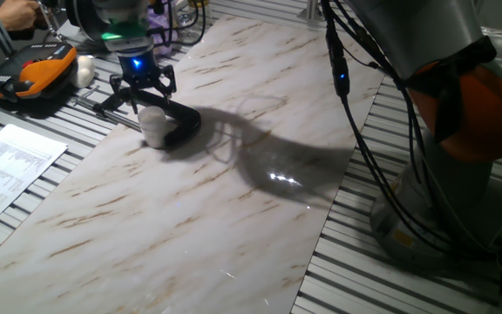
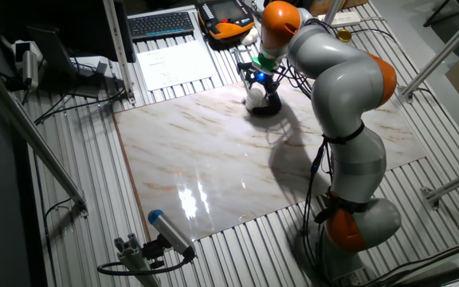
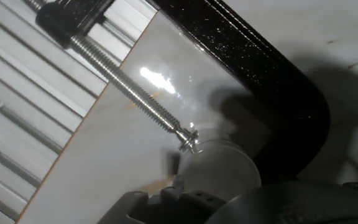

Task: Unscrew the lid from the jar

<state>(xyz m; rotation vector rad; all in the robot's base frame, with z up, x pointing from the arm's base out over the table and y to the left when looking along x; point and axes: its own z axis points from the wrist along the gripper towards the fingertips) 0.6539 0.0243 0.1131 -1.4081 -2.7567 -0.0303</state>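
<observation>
Clamp screw [image 3: 135, 93] against jar [image 3: 219, 165], clear only in hand view.

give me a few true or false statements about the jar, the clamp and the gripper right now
1. The jar stands on the marble board, near its edge. True.
2. The jar lies tipped on its side. False: it stands upright.
3. A black clamp curves around the jar, its threaded screw pressing against the jar's side. True.
4. The gripper is parked far from the jar, over the middle of the board. False: it hangs directly above the jar.
5. A sheet of printed paper lies off the board. True.
6. The lid rests on the board beside the jar. False: no separate lid is visible there.
</observation>
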